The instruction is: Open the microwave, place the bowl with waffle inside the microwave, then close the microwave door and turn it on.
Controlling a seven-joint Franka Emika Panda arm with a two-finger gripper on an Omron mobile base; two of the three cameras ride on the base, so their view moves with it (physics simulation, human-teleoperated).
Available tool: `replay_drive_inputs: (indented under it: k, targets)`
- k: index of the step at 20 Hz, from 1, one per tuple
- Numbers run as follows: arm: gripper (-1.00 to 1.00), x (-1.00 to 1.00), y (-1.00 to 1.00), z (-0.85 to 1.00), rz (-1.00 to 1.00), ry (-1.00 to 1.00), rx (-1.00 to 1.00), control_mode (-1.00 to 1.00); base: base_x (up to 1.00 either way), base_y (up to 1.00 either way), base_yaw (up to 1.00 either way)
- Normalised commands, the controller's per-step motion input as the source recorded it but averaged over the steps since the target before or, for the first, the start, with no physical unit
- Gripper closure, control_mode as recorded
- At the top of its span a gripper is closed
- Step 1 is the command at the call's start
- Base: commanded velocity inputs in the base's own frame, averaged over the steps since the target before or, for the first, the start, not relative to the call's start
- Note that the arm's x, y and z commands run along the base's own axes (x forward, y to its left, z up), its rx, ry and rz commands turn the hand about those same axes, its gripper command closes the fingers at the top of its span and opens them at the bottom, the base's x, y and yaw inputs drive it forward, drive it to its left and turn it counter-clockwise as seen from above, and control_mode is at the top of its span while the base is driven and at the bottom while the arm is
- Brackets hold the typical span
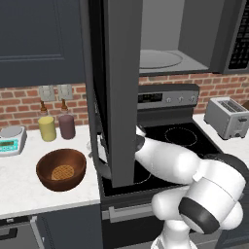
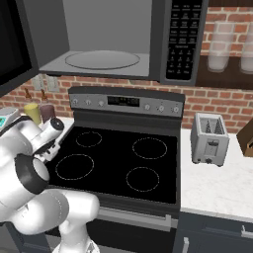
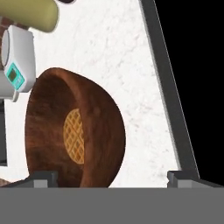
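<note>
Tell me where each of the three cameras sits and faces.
Left base view: behind-left, facing the open microwave door, bowl; white arm lower right.
Right base view: behind-right, facing the microwave cavity, stove; arm lower left.
Hand view: on the hand, facing bowl and waffle; gripper tips.
Both base views share stove, microwave.

A home kitchen is shown by the black-topped stove, the microwave mounted above it, a toaster on the marble bench and a brick backsplash

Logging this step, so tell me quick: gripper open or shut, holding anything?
Gripper: open, holding nothing; the bowl sits just ahead of its fingertips.
</note>
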Motion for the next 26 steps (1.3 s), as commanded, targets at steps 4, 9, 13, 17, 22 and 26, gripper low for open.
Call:
replay_drive_inputs:
  k: [4, 9, 13, 17, 22, 26]
  targets:
    - [-1.00, 0.00, 0.20, -0.01, 0.04, -0.21, 0.00, -1.00, 0.00, 0.00, 0.00]
    - [-1.00, 0.00, 0.15, 0.00, 0.04, -0.17, 0.00, -1.00, 0.00, 0.00, 0.00]
    - [-1.00, 0.06, 0.24, -0.01, 0.05, -0.01, 0.00, -1.00, 0.00, 0.00, 0.00]
    - [-1.00, 0.14, 0.29, 0.00, 0.06, 0.00, -0.03, -1.00, 0.00, 0.00, 0.00]
    - [-1.00, 0.07, 0.25, -0.02, 0.02, 0.00, -0.09, -1.00, 0.00, 0.00, 0.00]
    - [-1.00, 0.00, 0.15, -0.20, 0.00, 0.00, -0.21, -1.00, 0.00, 0.00, 0.00]
